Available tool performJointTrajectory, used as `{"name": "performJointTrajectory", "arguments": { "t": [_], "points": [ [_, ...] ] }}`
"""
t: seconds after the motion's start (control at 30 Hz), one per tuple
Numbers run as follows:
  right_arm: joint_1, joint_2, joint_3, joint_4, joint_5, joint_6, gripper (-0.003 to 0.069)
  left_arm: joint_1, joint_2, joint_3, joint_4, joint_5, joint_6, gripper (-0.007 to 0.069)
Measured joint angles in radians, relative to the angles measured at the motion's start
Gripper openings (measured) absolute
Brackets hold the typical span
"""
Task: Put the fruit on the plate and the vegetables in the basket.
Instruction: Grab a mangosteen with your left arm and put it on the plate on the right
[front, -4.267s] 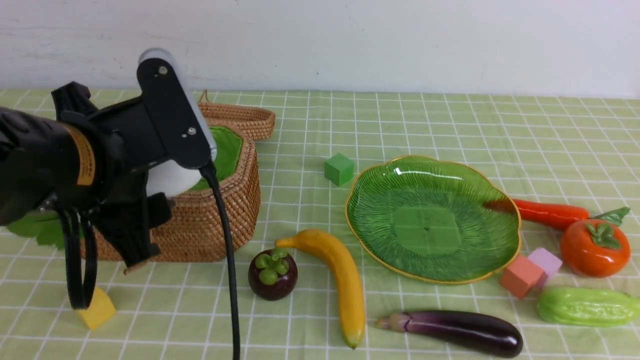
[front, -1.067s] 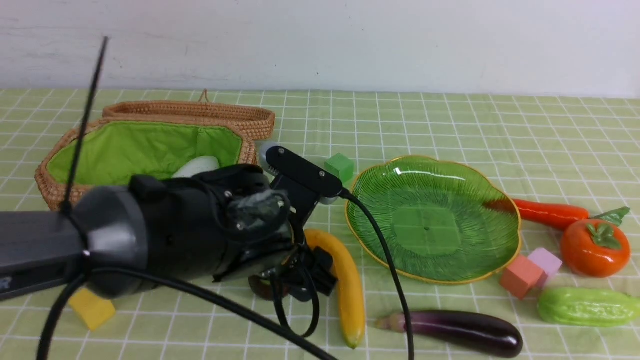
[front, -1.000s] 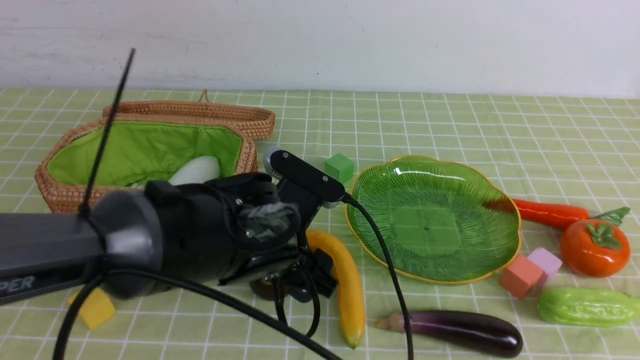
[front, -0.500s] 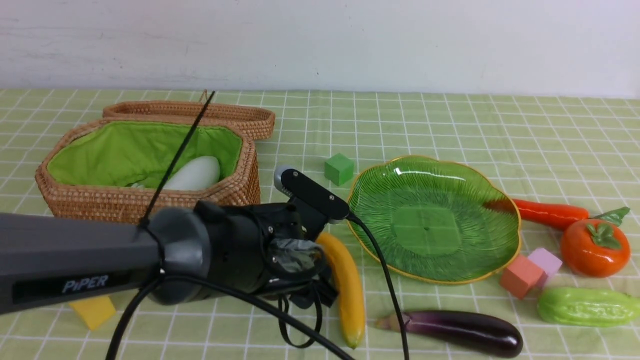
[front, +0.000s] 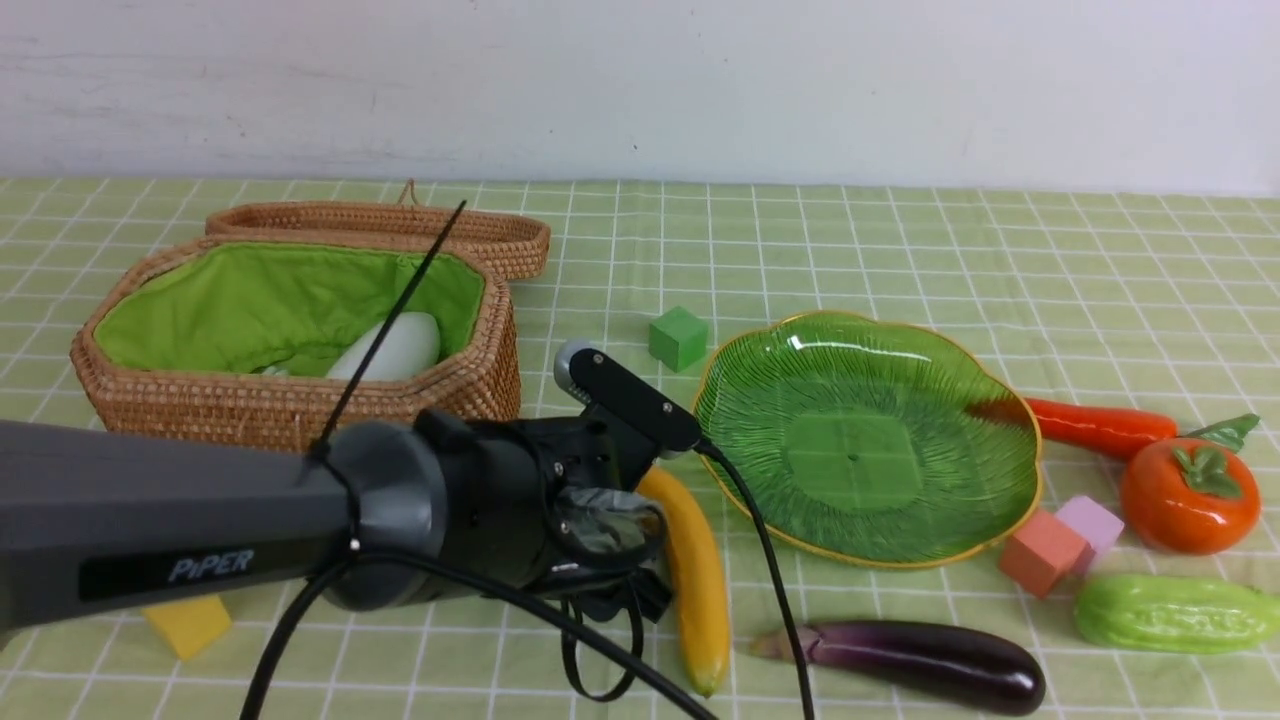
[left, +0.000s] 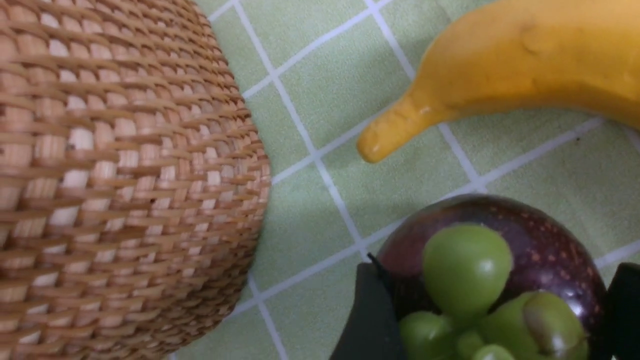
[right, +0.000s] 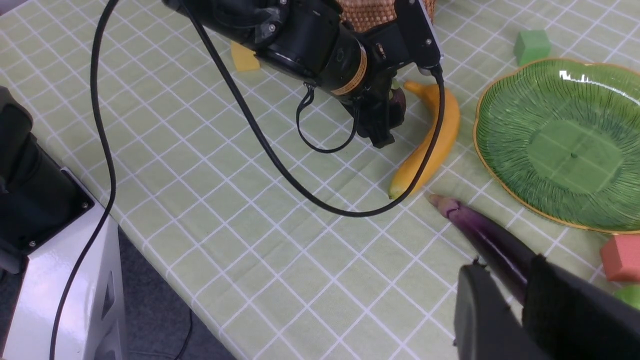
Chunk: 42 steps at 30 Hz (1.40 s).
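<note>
left gripper (left: 492, 325) straddles the mangosteen (left: 555, 245), lower right of the wrist view; can't tell if it's pinching yet; round and glossy, might squirt out into the banana (left: 525, 65)

The front view looks forward from between the arms, tilted down over the bench (front: 900, 240) to the white wall (front: 700, 80). The left wrist view sits very close over the mangosteen (left: 545, 240), catching the stem end of the banana (left: 500, 75) and the side of the basket (left: 125, 175). The right wrist view looks from higher and farther off toward the left arm (right: 310, 45). It shares the banana, plate (right: 565, 125) and eggplant (right: 490, 240) with the front view.
</note>
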Motion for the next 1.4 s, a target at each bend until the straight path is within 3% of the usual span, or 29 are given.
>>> {"name": "performJointTrajectory", "arguments": {
  "t": [0.2, 0.43, 0.6, 0.83, 1.03, 1.4],
  "points": [
    [0.0, 0.0, 0.0, 0.0, 0.0, 0.0, 0.015, 0.0, -0.061, 0.007, -0.062, 0.063, 0.0, 0.0534],
    [0.0, 0.0, 0.0, -0.023, 0.0, 0.0, 0.015, 0.0, -0.245, 0.008, -0.264, 0.05, 0.076, 0.0534],
    [0.0, 0.0, 0.0, -0.073, -0.019, 0.0, 0.015, 0.0, -0.334, -0.005, -0.456, -0.068, 0.299, 0.0534],
    [0.0, 0.0, 0.0, -0.165, -0.153, 0.026, 0.015, 0.0, -0.283, -0.088, -0.631, -0.337, 0.566, 0.0534],
    [0.0, 0.0, 0.0, -0.264, -0.251, 0.087, 0.015, 0.0, -0.129, -0.195, -0.666, -0.474, 0.619, 0.0534],
    [0.0, 0.0, 0.0, -0.326, -0.28, 0.131, 0.0159, 0.0, 0.119, -0.381, -0.649, -0.491, 0.626, 0.0534]
  ]
}}
